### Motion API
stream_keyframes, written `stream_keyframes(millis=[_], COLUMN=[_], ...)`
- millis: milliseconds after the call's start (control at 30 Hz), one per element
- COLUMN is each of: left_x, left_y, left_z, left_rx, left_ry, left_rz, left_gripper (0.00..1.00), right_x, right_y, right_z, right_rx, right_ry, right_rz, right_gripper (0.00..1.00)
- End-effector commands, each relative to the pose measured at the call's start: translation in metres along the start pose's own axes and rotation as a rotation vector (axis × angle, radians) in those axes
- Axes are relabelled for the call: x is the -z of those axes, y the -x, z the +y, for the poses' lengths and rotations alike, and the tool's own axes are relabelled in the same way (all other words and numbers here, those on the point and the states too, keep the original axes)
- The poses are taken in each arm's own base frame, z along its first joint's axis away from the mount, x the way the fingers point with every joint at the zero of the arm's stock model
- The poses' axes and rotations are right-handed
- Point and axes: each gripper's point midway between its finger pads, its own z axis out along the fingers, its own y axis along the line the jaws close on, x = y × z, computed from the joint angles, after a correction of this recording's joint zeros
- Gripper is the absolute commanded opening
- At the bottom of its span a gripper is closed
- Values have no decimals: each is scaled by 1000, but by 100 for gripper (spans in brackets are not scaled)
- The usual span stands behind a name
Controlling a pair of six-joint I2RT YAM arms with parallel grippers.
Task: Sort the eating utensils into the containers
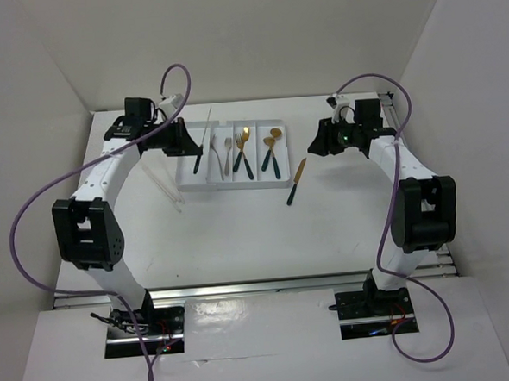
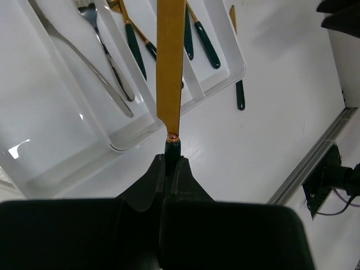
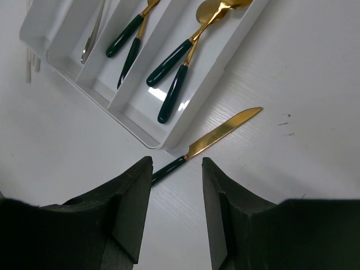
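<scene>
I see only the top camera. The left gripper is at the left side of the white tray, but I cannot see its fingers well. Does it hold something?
Observer: Yes. In the left wrist view the left gripper is shut on the dark handle of a gold-bladed knife. The blade points out over the tray.
Operator: And the other arm, does it hold anything?
Observer: No. In the right wrist view the right gripper is open, with nothing between its fingers. The knife on the table lies flat beside the tray's corner, and its dark handle end points toward the gap between the fingers.
</scene>
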Motion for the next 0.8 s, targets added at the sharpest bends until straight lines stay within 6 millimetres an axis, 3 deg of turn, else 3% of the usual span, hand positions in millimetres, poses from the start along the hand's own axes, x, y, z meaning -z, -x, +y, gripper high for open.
stream_keyframes(millis=[0, 167, 533, 667, 767], left_x=[-22, -44, -83, -88, -93], left_y=[15, 23, 19, 16, 17], left_z=[29, 61, 116, 123, 112], left_rx=[57, 75, 79, 75, 76], left_ry=[56, 131, 240, 252, 201], left_rz=[-29, -30, 6, 17, 14], left_gripper=[0, 0, 0, 0, 0], right_x=[14, 16, 17, 16, 16], right_y=[3, -13, -25, -32, -32], right_z=[3, -1, 0, 0, 0], right_rx=[70, 85, 68, 47, 47], right_ry=[-18, -37, -33, -31, -31], right_rz=[-11, 31, 66, 82, 82], right_gripper=[48, 47, 46, 46, 46])
